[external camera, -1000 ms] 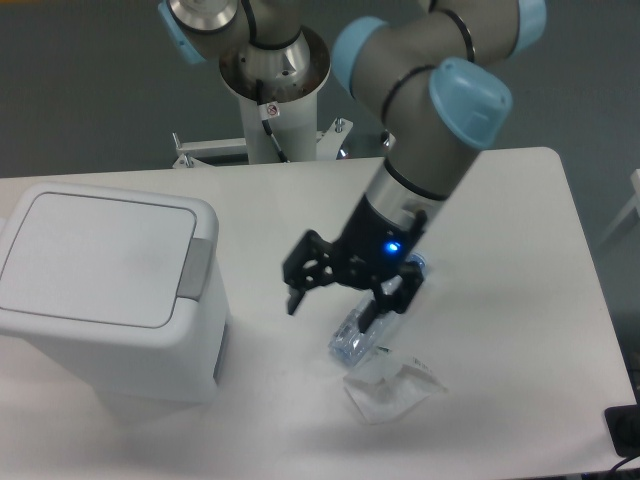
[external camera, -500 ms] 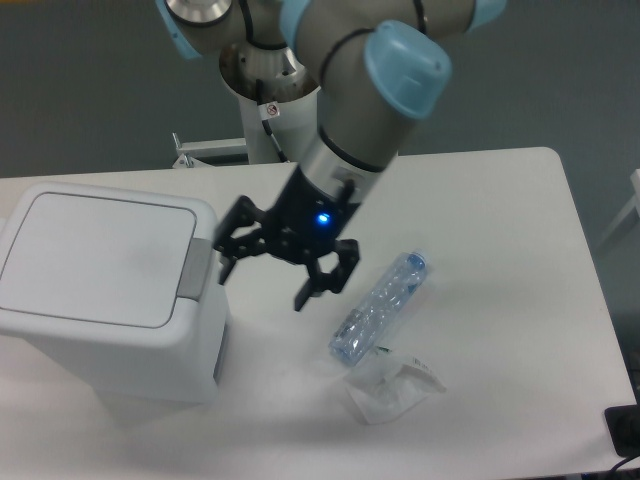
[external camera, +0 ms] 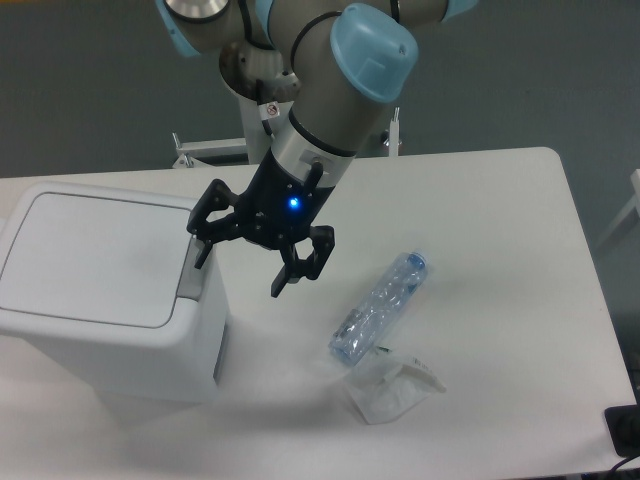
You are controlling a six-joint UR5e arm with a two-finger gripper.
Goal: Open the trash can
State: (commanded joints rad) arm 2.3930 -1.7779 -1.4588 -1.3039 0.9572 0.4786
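A: Where does the gripper (external camera: 240,256) stand?

B: Its jaws are spread wide and hold nothing. The trash can (external camera: 105,290) sits just to its left on the table (external camera: 500,260), lid shut, with one fingertip near the grey latch (external camera: 193,278).

A: What's the risk?

B: That finger could miss the latch and press the lid or rim instead. The other is too high to sweep the plastic bottle (external camera: 380,306) lying to its right.

The UR5e arm (external camera: 320,110) reaches down from its base at the rear, wrist angled forward and to the left. The gripper (external camera: 240,268) points downward with both fingers spread wide and holding nothing. A blue indicator light glows on the gripper body.
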